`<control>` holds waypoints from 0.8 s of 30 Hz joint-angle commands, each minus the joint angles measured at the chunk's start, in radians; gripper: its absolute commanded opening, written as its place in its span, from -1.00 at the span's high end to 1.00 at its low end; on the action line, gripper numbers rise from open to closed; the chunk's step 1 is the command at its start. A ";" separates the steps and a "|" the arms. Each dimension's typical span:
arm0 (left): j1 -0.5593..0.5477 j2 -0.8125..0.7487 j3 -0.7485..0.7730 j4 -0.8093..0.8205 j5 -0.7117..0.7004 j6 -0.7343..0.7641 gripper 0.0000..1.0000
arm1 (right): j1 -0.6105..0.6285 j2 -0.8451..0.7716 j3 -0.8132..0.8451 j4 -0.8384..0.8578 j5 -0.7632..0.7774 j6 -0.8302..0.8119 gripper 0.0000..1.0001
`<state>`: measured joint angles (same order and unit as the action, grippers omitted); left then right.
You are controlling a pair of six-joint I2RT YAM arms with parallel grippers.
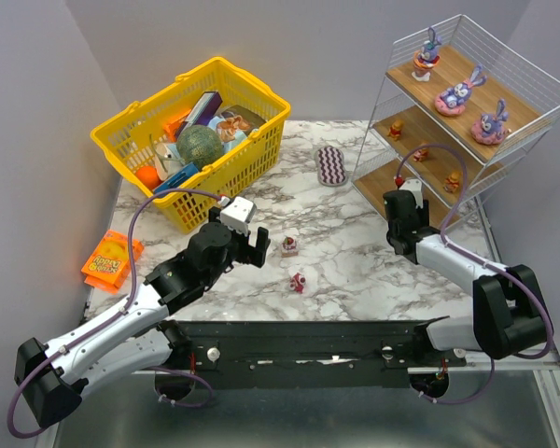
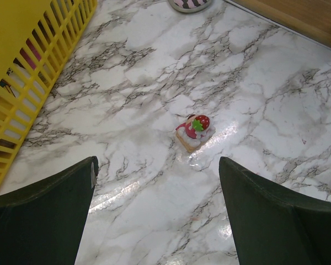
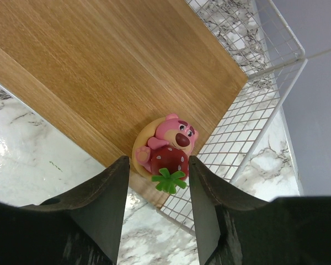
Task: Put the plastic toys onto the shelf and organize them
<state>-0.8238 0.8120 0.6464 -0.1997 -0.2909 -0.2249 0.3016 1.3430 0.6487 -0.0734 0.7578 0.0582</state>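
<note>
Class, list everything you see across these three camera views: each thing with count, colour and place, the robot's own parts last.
shelf: one, white wire and wooden boards, far right
bunnies: three, purple, top board
bears: three, orange, middle board
strawberry bear: one, pink and red, at a board's edge between the right gripper's fingers
small toys: two, pink, red and white, mid table
basket: one, yellow, far left, holding mixed items
pad: one, purple zigzag, between basket and shelf
packet: one, orange, at the table's left edge
table: one, white marble
left gripper: one, black, open, near the small toys
right gripper: one, black, flanking the strawberry bear, grip unclear
</note>
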 commanded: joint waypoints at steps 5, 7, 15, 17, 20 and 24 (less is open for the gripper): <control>0.005 -0.008 -0.013 0.017 0.013 0.002 -0.98 | -0.010 -0.048 -0.011 0.011 0.048 -0.006 -0.12; 0.006 -0.010 -0.011 0.017 0.013 0.002 -0.98 | -0.010 -0.059 -0.011 0.011 0.014 -0.012 -0.12; 0.006 -0.017 -0.014 0.014 0.007 0.002 -0.98 | -0.009 -0.175 -0.067 0.092 -0.228 -0.113 -0.13; 0.005 -0.019 -0.013 0.016 0.006 0.001 -0.98 | -0.007 -0.205 -0.080 0.109 -0.314 -0.132 -0.13; 0.005 -0.019 -0.013 0.016 0.004 0.002 -0.98 | 0.005 -0.243 -0.090 0.119 -0.401 -0.150 -0.13; 0.005 -0.027 -0.014 0.013 -0.002 0.004 -0.98 | 0.050 -0.280 -0.081 0.110 -0.478 -0.161 -0.13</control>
<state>-0.8238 0.8066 0.6464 -0.1997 -0.2909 -0.2249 0.3145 1.0954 0.5762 0.0055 0.4236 -0.0647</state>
